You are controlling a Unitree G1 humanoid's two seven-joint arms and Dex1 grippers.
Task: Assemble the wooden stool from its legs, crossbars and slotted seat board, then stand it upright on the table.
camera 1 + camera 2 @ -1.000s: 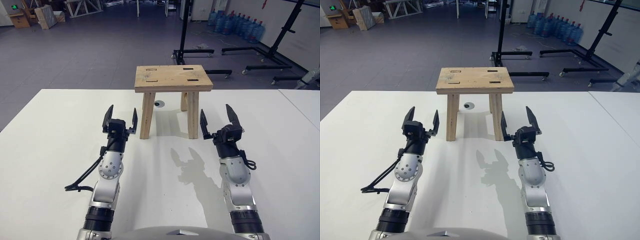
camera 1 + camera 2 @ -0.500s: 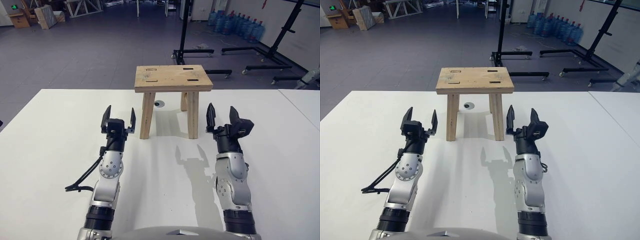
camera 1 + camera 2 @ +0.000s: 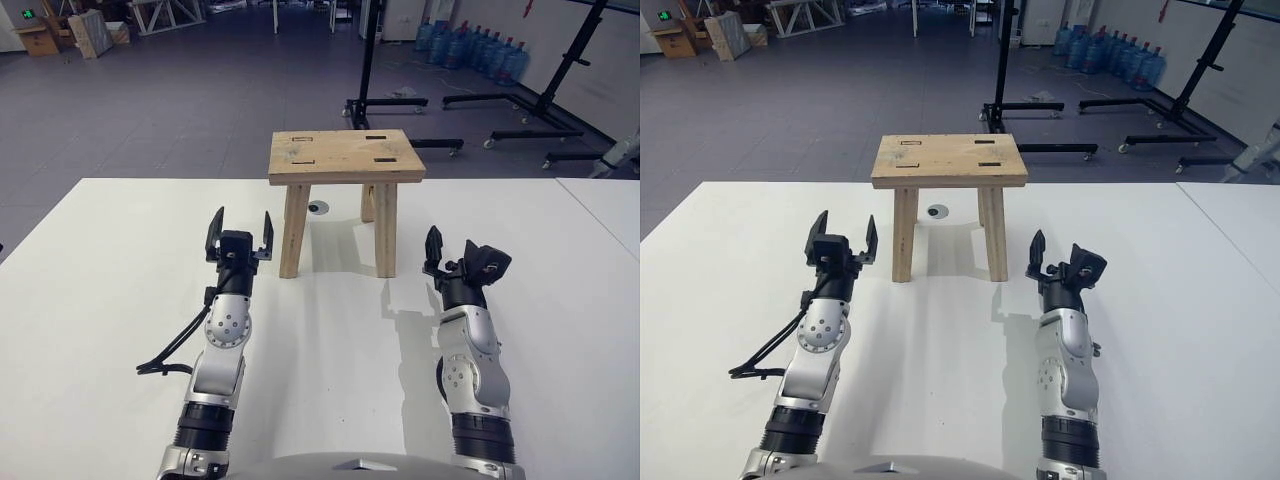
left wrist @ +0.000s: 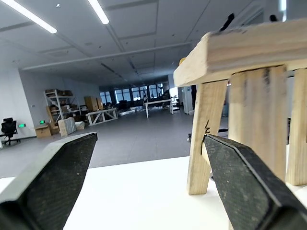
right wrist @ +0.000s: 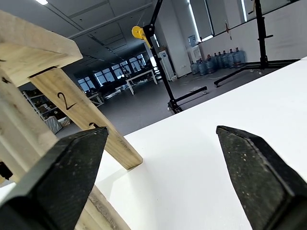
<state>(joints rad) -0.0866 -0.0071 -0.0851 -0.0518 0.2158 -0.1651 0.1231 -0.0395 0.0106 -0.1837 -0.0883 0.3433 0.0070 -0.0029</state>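
Observation:
The wooden stool [image 3: 346, 157] stands upright on the white table [image 3: 100, 290], slotted seat board on top, its legs [image 3: 294, 232] resting on the surface. My left gripper [image 3: 239, 232] is open just to the left of the stool's front left leg, apart from it. My right gripper [image 3: 452, 257] is open to the right of the front right leg [image 3: 386, 230], also apart. In the left wrist view the stool [image 4: 249, 91] rises close beyond the dark fingers [image 4: 240, 187]. In the right wrist view a numbered leg [image 5: 81, 115] slants past the fingers [image 5: 254, 163].
A small round fitting [image 3: 318, 208] sits in the table behind the stool. A second white table [image 3: 610, 205] adjoins on the right. A black cable [image 3: 165, 355] loops beside my left forearm. Metal stands [image 3: 395, 100] and water bottles [image 3: 470, 45] stand on the floor beyond.
My right gripper has drawn back from the stool's right leg, turned at the wrist and moved rightward and lower. The left gripper shifted slightly. The stool has not moved.

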